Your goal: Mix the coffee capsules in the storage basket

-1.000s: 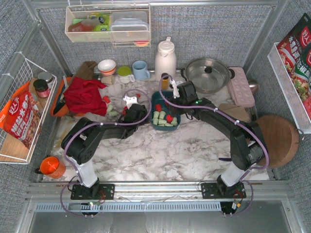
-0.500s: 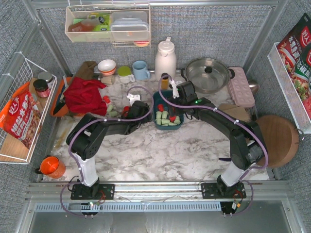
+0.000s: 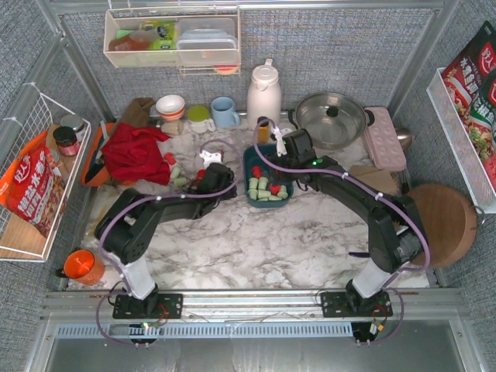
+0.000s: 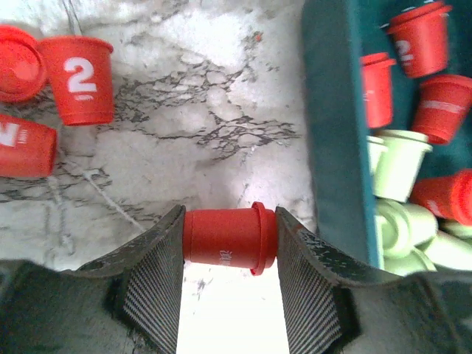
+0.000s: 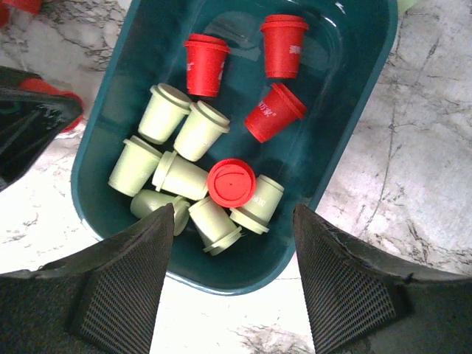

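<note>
The marbled desk (image 3: 256, 232) carries a red cloth (image 3: 136, 151) well left of the storage basket (image 5: 346, 66) and a white jug (image 3: 263, 93) behind it. The basket's long axis runs away from the arm bases. The right hand (image 5: 232, 221) hangs above the basket, fingers apart and empty. Just left of the basket's wall, the left hand (image 4: 230, 243) grips a red capsule (image 4: 225, 237) lying sideways, rim toward the basket. Loose red capsules (image 4: 77, 77) lie farther left. Inside the basket lie green capsules (image 5: 177, 133) and more red ones.

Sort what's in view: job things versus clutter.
Job: teal storage basket, red capsules and mint-green capsules inside it, loose red capsules outside, one red capsule in left tool.
Clutter: red cloth, blue mug, white thermos, lidded pot, orange mug.
</note>
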`<control>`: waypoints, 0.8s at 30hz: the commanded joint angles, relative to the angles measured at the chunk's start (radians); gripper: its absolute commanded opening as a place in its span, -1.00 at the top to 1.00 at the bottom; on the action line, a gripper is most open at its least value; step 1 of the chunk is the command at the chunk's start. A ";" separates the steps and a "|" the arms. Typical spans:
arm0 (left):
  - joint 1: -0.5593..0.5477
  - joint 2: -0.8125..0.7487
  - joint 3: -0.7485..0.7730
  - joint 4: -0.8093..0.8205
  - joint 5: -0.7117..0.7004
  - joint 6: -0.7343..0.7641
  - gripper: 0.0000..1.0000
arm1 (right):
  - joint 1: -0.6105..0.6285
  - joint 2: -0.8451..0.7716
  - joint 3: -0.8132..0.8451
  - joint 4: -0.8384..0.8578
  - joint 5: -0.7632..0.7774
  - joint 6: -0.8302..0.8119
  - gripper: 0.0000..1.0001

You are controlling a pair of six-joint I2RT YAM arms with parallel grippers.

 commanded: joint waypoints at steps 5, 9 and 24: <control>-0.054 -0.256 -0.186 0.342 0.014 0.334 0.11 | -0.001 -0.050 -0.011 0.045 -0.138 0.037 -0.38; -0.130 -0.282 -0.292 0.629 0.089 0.587 0.11 | 0.000 -0.081 -0.017 0.065 -0.211 0.064 -0.38; -0.182 -0.072 -0.378 1.299 0.359 0.853 0.07 | -0.001 -0.060 0.024 0.053 -0.540 0.028 -0.24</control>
